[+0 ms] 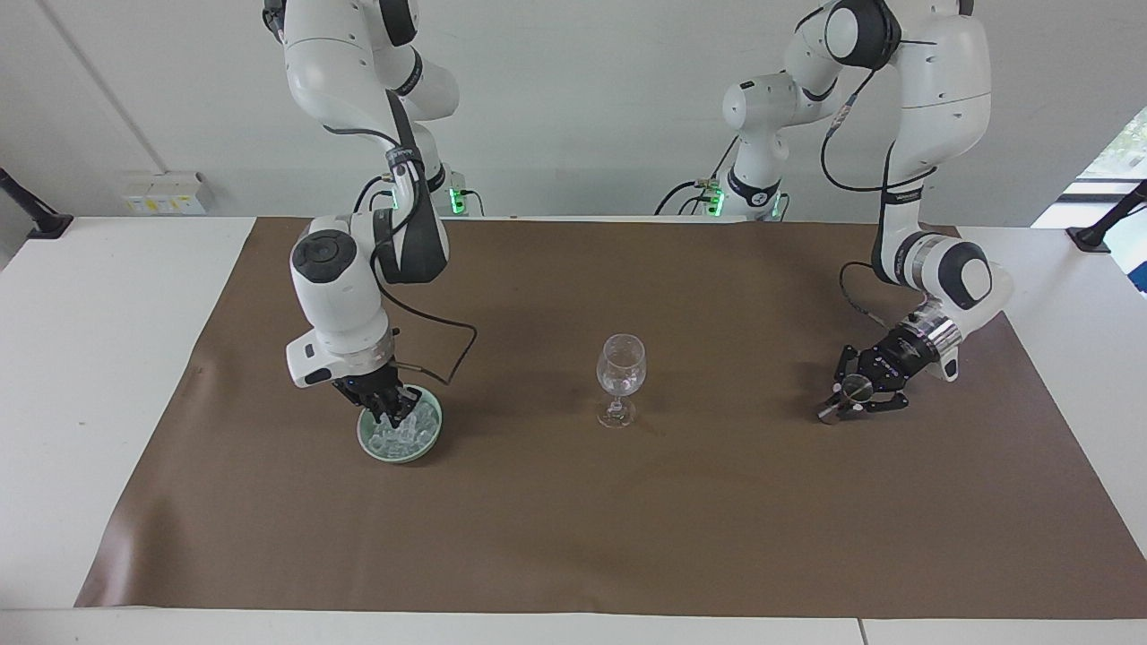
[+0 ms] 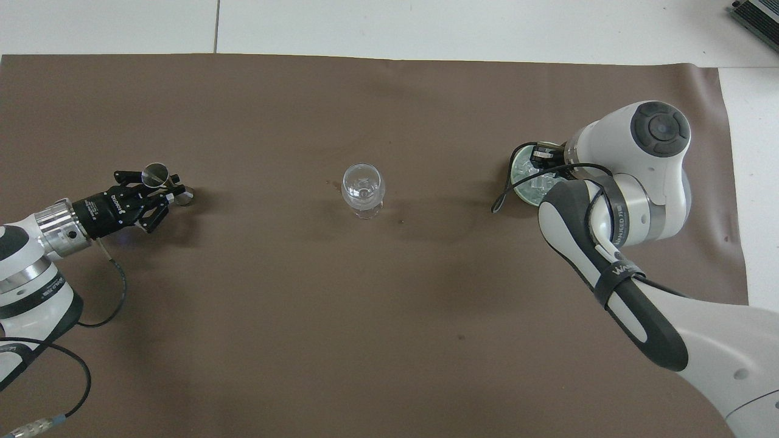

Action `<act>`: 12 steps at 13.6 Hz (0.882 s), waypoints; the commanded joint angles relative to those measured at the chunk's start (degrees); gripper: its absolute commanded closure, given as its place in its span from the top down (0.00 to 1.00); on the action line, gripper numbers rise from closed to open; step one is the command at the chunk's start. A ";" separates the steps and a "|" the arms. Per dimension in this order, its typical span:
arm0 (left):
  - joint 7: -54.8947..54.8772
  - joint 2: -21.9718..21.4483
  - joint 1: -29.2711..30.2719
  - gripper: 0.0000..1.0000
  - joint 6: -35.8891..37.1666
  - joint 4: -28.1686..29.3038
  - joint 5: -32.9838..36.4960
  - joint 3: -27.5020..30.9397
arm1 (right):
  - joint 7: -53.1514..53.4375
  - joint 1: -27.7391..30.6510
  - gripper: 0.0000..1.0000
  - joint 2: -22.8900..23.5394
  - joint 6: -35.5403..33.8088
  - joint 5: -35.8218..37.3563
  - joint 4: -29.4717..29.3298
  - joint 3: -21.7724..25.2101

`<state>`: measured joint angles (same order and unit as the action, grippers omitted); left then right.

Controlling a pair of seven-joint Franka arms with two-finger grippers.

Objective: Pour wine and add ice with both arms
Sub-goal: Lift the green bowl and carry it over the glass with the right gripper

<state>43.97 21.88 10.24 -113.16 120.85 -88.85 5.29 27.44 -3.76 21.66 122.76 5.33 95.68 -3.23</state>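
The right arm comes down steeply from its base, its wrist almost vertical, and the right end effector (image 1: 395, 415) points straight down into a pale green dish (image 1: 430, 442) that sits on the brown mat (image 1: 573, 537) toward the right arm's end of the worktop (image 1: 99, 358). The ice (image 1: 410, 435) lies in that dish as a loose heap of clear cubes, with no common direction to them, and the black fingers are sunk among the cubes with their tips drawn together; whether a cube is pinched between them cannot be told. In the overhead view the arm's own wrist covers part of the dish, so only part of its rim shows. Near the middle of the mat, well apart from the dish, a wine glass (image 1: 620, 365) stands upright on its foot, stem vertical and mouth up. Toward the left arm's end, the left end effector (image 1: 847, 403) hangs low over the mat, reaching slantwise toward the glass, and is clamped tight around the waist of a small metal jigger (image 2: 156, 173). The jigger's long axis is tilted, one round mouth raised and the other end lower and pointing toward the wine glass.
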 commanded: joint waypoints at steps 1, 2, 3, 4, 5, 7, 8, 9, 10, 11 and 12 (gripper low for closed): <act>-1.95 -0.43 0.66 0.72 -0.31 1.05 -1.33 -0.28 | 1.91 -0.46 0.00 -0.65 -6.47 -1.01 -7.60 -3.07; -2.56 -0.43 0.66 0.74 -0.31 1.05 -1.33 -0.28 | 2.96 -0.46 0.00 -0.92 -6.56 -1.81 -9.00 -5.18; -2.57 -0.43 0.66 0.75 -0.31 1.05 -1.33 -0.28 | 6.02 -0.46 0.00 -0.83 -6.48 -2.77 -11.02 -6.42; -2.66 -0.43 0.66 0.79 -0.39 1.05 -1.33 -0.28 | 9.53 -0.55 0.00 -0.83 -6.13 -3.56 -13.30 -7.65; -2.66 -0.43 0.66 0.95 -0.31 1.05 -1.33 -0.19 | 11.82 -0.90 0.00 -0.74 -5.52 -3.57 -14.72 -9.58; -3.27 -0.34 0.66 1.00 0.30 0.70 -0.72 0.95 | 18.92 -0.90 0.00 -0.57 -1.41 -3.66 -15.17 -12.92; -4.14 -0.34 0.74 1.00 0.48 0.44 -0.28 1.21 | 22.45 -0.99 0.00 -0.57 0.10 -3.66 -15.17 -14.24; -6.24 -0.34 0.57 1.00 0.66 0.35 0.95 2.43 | 24.57 -1.77 0.00 -0.48 1.24 -3.57 -15.17 -15.39; -7.74 -0.34 0.48 1.00 1.36 -0.35 4.00 3.58 | 26.42 -2.65 0.00 -0.48 3.17 -3.75 -15.08 -15.57; -8.19 -0.34 0.48 1.00 2.23 -1.75 7.78 4.20 | 29.40 -3.88 0.00 -0.48 5.54 -3.83 -15.08 -15.57; -8.28 -0.43 0.31 1.00 2.33 -3.24 11.47 5.07 | 31.95 -5.02 0.00 -0.39 6.78 -3.83 -15.08 -15.57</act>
<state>36.69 21.80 10.27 -112.49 119.84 -82.62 9.04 55.29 -7.42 20.25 127.01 2.46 81.67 -18.52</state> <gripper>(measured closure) 0.000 0.753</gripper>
